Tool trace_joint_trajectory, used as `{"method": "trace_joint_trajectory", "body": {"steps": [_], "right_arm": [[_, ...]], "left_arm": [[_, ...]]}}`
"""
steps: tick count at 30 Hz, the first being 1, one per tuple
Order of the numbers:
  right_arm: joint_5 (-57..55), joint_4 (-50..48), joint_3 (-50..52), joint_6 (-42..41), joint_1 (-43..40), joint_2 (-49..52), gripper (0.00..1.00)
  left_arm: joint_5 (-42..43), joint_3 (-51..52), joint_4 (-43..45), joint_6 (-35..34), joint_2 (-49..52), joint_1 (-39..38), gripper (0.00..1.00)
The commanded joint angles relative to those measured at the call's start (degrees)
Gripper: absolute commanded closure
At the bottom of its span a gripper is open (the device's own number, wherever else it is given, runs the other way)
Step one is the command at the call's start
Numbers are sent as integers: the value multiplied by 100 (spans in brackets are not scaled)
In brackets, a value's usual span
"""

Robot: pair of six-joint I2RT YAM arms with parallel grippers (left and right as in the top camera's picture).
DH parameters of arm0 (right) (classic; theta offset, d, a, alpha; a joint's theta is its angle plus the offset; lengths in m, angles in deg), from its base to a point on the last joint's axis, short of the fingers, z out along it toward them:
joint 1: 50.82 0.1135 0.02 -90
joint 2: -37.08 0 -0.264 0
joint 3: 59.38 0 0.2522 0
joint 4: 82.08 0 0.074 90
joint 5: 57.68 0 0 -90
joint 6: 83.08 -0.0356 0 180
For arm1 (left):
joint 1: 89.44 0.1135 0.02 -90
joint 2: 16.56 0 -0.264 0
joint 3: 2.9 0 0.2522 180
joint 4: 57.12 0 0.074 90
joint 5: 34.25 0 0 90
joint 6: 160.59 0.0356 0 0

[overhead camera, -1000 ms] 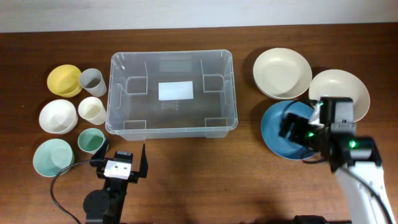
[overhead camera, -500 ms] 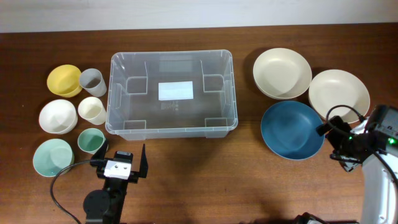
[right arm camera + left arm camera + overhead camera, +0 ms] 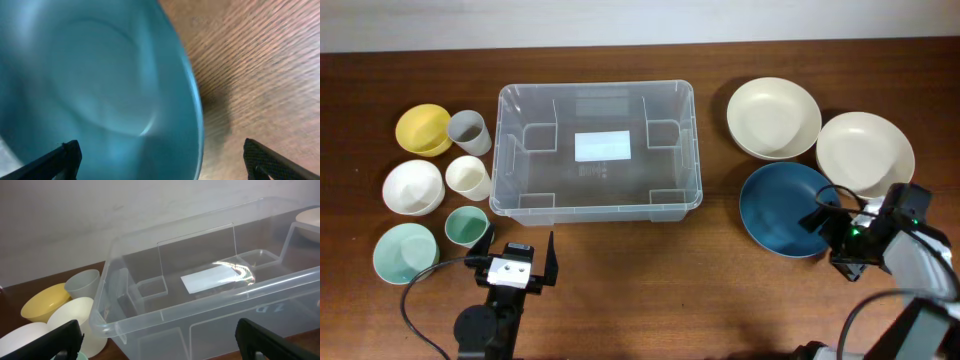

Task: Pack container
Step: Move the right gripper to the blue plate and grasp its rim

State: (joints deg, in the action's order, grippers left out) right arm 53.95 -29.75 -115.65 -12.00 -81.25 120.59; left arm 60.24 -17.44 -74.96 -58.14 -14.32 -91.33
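The container (image 3: 595, 88), a large clear plastic bin with a white label on its base, stands empty at the table's centre. My left gripper (image 3: 515, 262) sits open just in front of its near wall, nothing between its fingers. In the left wrist view the container (image 3: 210, 295) fills the frame beyond the open left gripper (image 3: 155, 345). A dark blue bowl (image 3: 785, 205) lies right of the bin. My right gripper (image 3: 828, 240) is open at that bowl's right rim. The right wrist view shows the blue bowl (image 3: 90, 75) and its rim between the wide-spread fingers of the right gripper (image 3: 160, 165).
Left of the bin stand a yellow bowl (image 3: 423, 128), grey cup (image 3: 467, 130), white bowl (image 3: 412, 186), cream cup (image 3: 467, 178), mint bowl (image 3: 405, 251) and green cup (image 3: 467, 225). Two cream bowls (image 3: 773, 117) (image 3: 865, 152) lie at the back right.
My right arm left its spot over the blue bowl, swung out to the right, then came back to the bowl's right rim. The left arm has not moved.
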Motion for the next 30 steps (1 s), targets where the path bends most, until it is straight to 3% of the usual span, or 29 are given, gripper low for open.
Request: {"method": "trace_joint_trajectory", "body": {"steps": [1, 6, 8, 10, 11, 15, 22, 30], "right_arm": [[140, -151, 31, 111, 4, 496, 1], [345, -310, 31, 98, 4, 850, 0], [343, -323, 31, 90, 4, 883, 6], [328, -328, 28, 7, 4, 881, 36], [321, -328, 28, -68, 4, 881, 42], [321, -334, 28, -258, 4, 881, 48], [323, -341, 28, -376, 2, 881, 93], [361, 101, -273, -409, 2, 837, 96]], "left_arm": [[22, 24, -22, 28, -26, 31, 0], [22, 24, -22, 28, -26, 31, 0], [22, 24, -22, 28, -26, 31, 0], [22, 24, -22, 28, -26, 31, 0], [22, 24, -22, 28, -26, 31, 0], [22, 24, -22, 28, -26, 31, 0], [22, 24, -22, 28, -26, 31, 0], [22, 24, -22, 28, -26, 31, 0]]}}
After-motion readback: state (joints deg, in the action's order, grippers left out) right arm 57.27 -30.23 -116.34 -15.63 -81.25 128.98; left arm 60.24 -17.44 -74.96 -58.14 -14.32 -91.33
